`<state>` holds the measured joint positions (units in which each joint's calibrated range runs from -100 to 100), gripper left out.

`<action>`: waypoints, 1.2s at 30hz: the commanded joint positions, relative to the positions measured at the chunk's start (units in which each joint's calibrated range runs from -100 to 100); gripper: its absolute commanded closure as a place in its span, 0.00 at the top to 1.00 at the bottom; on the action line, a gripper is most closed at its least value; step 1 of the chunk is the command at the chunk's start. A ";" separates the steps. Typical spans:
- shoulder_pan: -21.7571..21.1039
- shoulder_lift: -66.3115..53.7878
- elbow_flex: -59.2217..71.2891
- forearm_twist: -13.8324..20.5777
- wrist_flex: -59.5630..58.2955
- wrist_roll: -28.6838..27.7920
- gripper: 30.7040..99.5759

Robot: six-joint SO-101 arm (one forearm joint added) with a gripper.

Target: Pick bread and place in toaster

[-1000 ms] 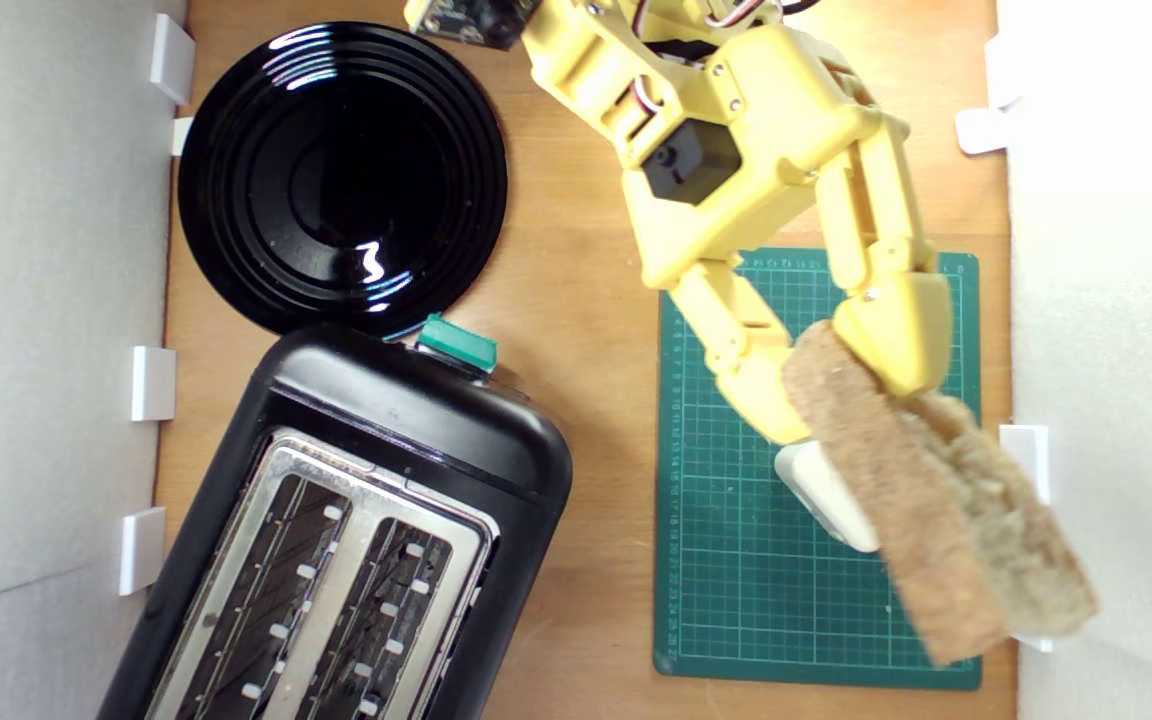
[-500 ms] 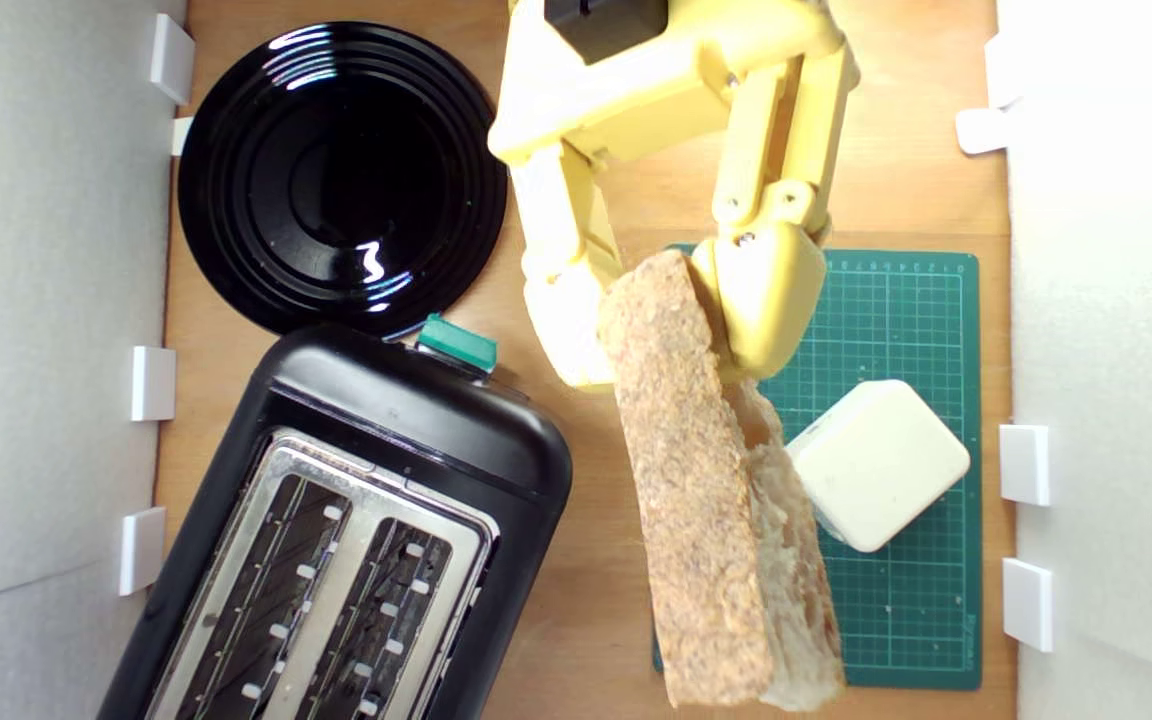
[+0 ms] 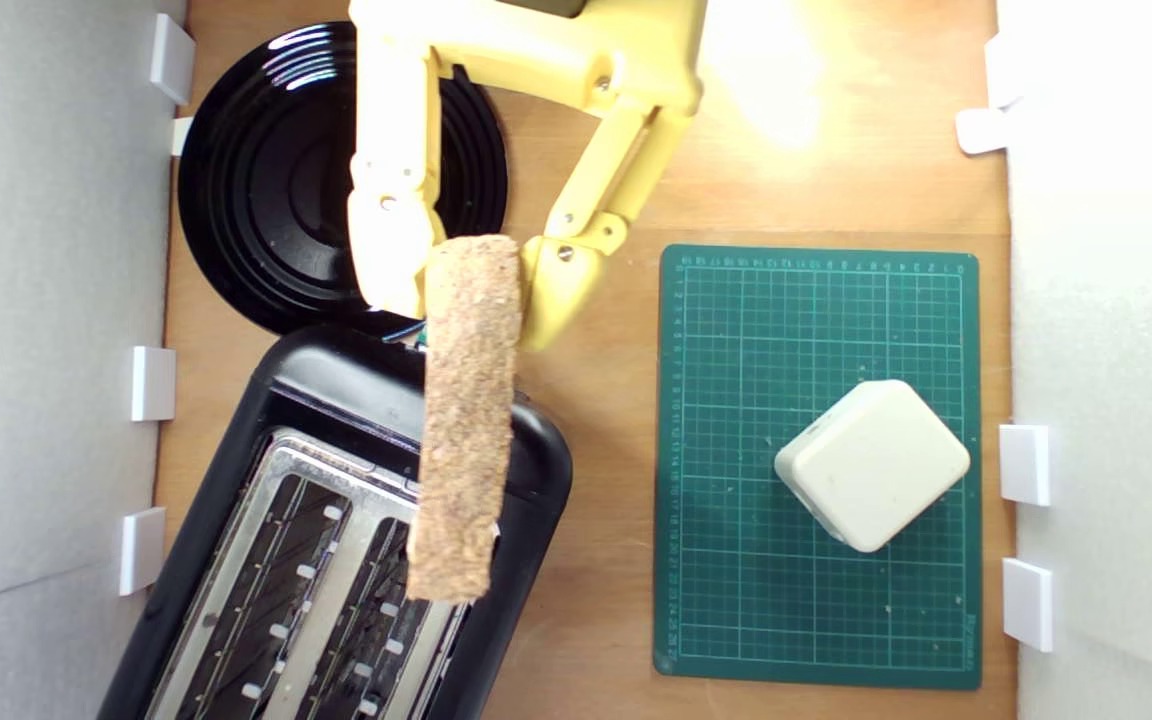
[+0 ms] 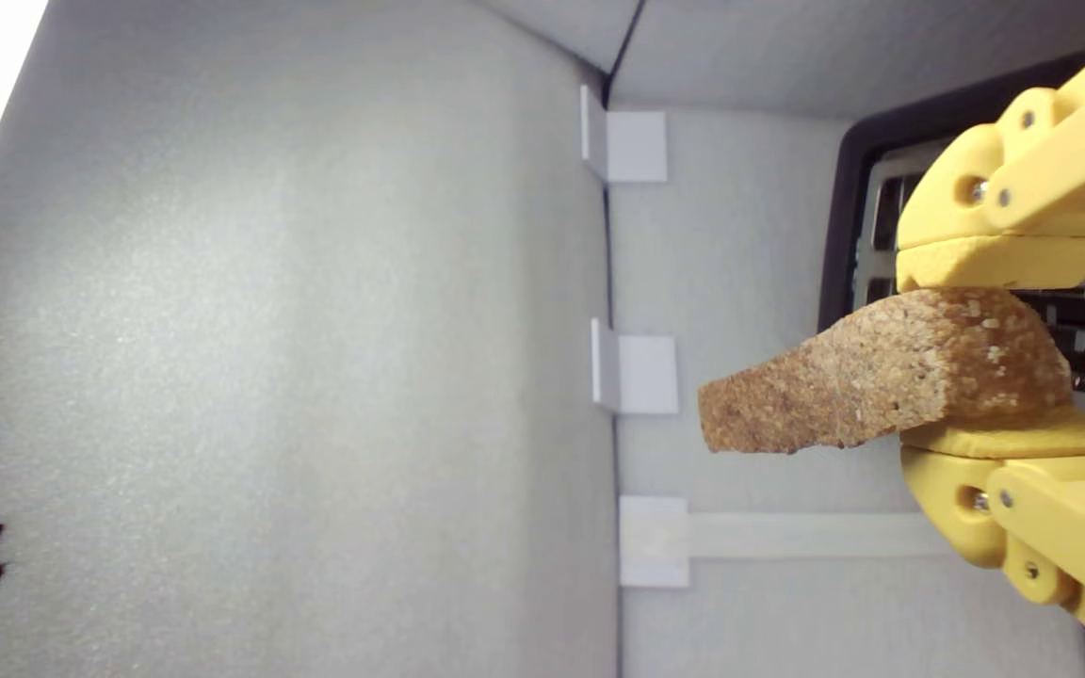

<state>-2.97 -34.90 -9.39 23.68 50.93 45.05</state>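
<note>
While my yellow plastic claw [image 3: 471, 285] is clamped on the bread [image 3: 466, 420], I hold one end of the slice between my two blunt fingers, one pressing each flat face. The bread is a single slice seen edge-on: a rough, grainy brown crust, floury and speckled, forming a long narrow strip. Its long axis runs from the upper middle of the exterior view down toward the lower middle, the free end pointing at the bottom edge and leaning slightly left. It hangs in the air over the toaster [image 3: 236, 500], crossing the black body's upper right corner and the right-hand slot. The toaster is one smooth black plastic box with rounded corners, set diagonally at the lower left, its shiny metal top plate cut by two long slots with wire guides inside. Behind it, at the upper left, sits one round glossy black plate [image 3: 266, 180] with concentric ridges. On the right lies one green gridded cutting mat [image 3: 736, 400], carrying one cream rounded-square block [image 3: 871, 465]. Everything rests on a wooden tabletop [image 3: 596, 620].
</note>
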 commanded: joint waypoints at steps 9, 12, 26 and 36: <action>3.22 4.62 -16.62 -0.02 11.87 8.19 0.41; 4.59 5.03 -17.44 -0.11 12.46 8.92 0.41; 6.36 6.37 -17.44 -0.20 17.16 3.74 0.41; 6.44 7.78 -17.53 -0.20 16.90 0.18 0.41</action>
<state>2.79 -26.92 -23.72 23.50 68.05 46.29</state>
